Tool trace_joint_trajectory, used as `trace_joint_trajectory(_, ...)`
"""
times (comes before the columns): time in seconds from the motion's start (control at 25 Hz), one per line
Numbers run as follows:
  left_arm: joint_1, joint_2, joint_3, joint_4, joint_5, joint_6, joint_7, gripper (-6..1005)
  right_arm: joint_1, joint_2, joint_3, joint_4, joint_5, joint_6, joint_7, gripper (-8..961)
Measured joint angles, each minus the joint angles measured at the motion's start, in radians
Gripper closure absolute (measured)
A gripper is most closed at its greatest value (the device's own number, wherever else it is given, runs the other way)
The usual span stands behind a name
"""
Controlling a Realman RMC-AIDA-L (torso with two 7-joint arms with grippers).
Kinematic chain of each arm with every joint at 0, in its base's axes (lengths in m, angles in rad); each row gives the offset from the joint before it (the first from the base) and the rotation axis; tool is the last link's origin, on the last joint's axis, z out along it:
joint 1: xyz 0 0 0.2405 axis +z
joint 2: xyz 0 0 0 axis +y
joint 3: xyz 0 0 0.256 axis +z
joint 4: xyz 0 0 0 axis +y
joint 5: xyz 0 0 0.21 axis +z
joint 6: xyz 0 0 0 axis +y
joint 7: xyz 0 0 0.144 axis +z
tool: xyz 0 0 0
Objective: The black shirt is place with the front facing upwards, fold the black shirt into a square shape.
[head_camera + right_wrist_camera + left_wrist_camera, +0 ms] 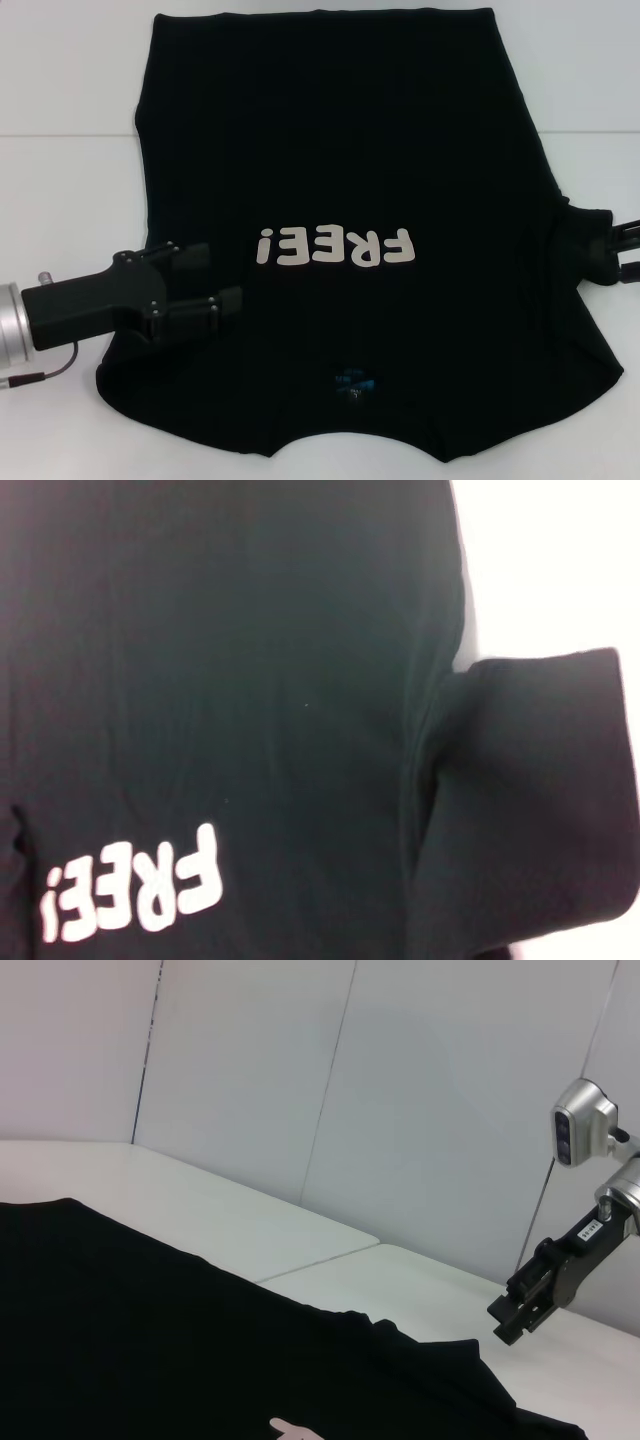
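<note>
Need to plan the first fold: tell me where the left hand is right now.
In the head view, the left hand hovers over the black shirt's left side, just left of the white "FREE!" lettering, near the left sleeve.

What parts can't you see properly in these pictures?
- Right gripper: head view, mostly cut off by the edge.
- Black shirt: its near part runs off the left wrist view's bottom.
- Neck label: head view, too small to read.

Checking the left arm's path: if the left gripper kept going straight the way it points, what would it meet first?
Probably the black shirt: the left gripper points across its chest, near the "FREE!" print. Its height above the cloth is unclear.
</note>
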Motion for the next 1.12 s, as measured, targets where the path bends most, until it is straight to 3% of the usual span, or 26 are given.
trace_joint_trajectory(0.48, 0.005, 0.0, 0.002, 0.0, 0.0, 0.0, -0.001, 137, -0.006, -0.03, 0.011, 0.139, 0.072, 0.067, 0.053, 325)
trace_joint_trajectory(1.12, 0.006, 0.002, 0.003, 0.0, 0.026, -0.004, 0.006, 137, -0.011, -0.014, 0.007, 0.187, 0.123, 0.152, 0.041, 325)
